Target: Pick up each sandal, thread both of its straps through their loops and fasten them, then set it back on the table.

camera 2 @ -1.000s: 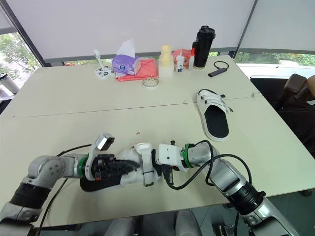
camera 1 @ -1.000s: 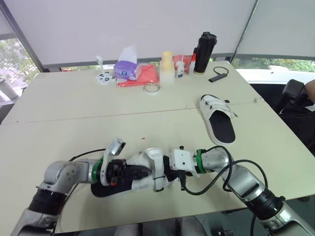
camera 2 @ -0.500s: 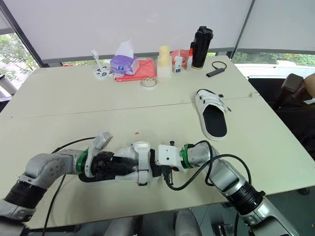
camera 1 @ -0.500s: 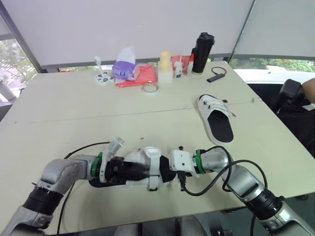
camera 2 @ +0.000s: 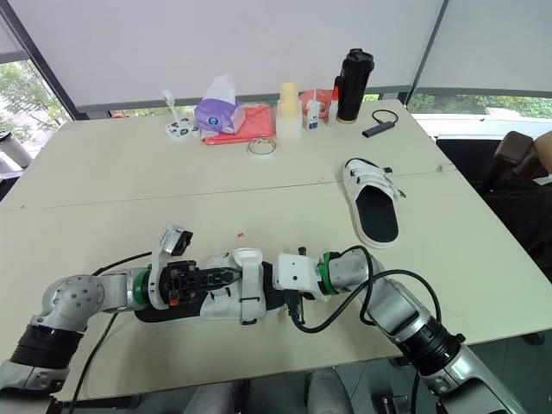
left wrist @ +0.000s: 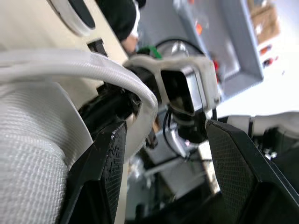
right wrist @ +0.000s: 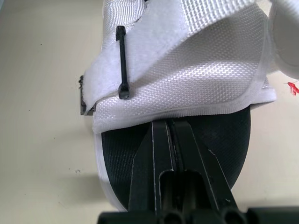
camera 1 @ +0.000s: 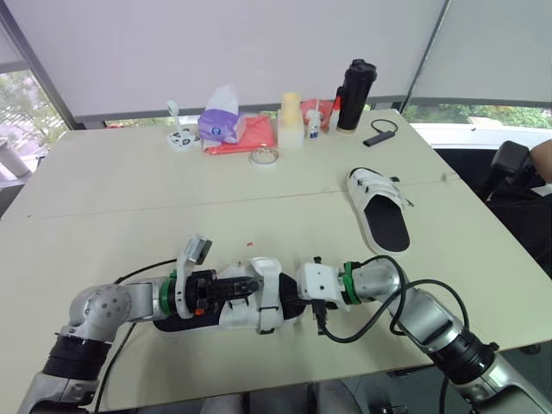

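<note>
Sandal (camera 1: 235,316) at 6 o'clock on the surface (camera 1: 129,190): its 3 o'clock end is lying partly hidden beneath the right gripper (right wrist: 170,123), whose tips are lying out of sight under a white strap (right wrist: 187,70) that the frame edge is cropping. At 3 o'clock, a person (camera 1: 543,155) is being cut off likewise.

Far sandal (camera 2: 376,210) flat on table (camera 2: 103,190)
</note>
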